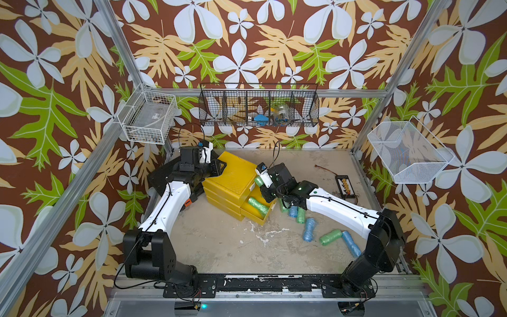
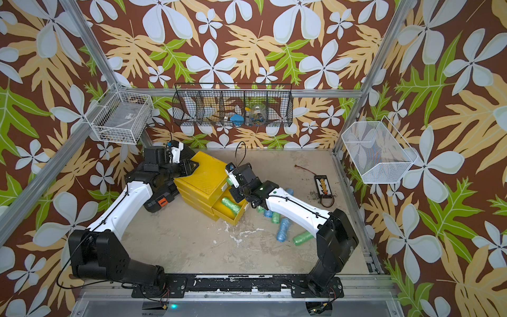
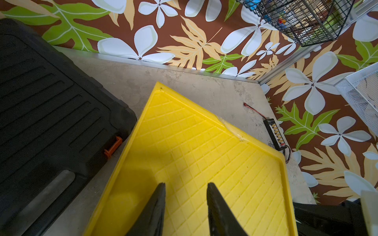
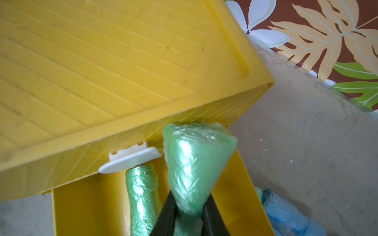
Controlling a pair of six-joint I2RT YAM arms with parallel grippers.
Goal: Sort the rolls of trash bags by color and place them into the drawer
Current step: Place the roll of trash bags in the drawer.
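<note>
Sorting under way at the yellow chest (image 1: 233, 170): I am pinching a green roll (image 4: 196, 155) near one end in my right gripper (image 4: 190, 201). The jaws are clamping the crinkled plastic hard enough that it is waisting between them. Its free end is pointing at the chest's front, just beside the white tab handle (image 4: 131, 161) of the shut top drawer. I am carrying it over the open drawer (image 1: 264, 216) below, where another green roll (image 1: 258, 205) is already lying lengthwise, so greens are evidently gathering in this one.

My left gripper (image 3: 185, 183) is sitting low over the chest's ridged top near its rear corner, jaws parted a little with nothing between them. I judge it is bracing the light chest against sliding, though I cannot tell whether it is truly touching. The black tool case (image 3: 51, 112) is lying flat beside it.

My right arm is reaching in from the near corner, forearm running low across the table (image 1: 219, 247) and wrist bending down toward the drawer. My left arm is stretching forward over the case, wrist turning in toward the chest. Loose blue rolls (image 1: 308, 229) and green rolls (image 1: 330, 237) are waiting on the table beside the chest, under and past my right forearm
</note>
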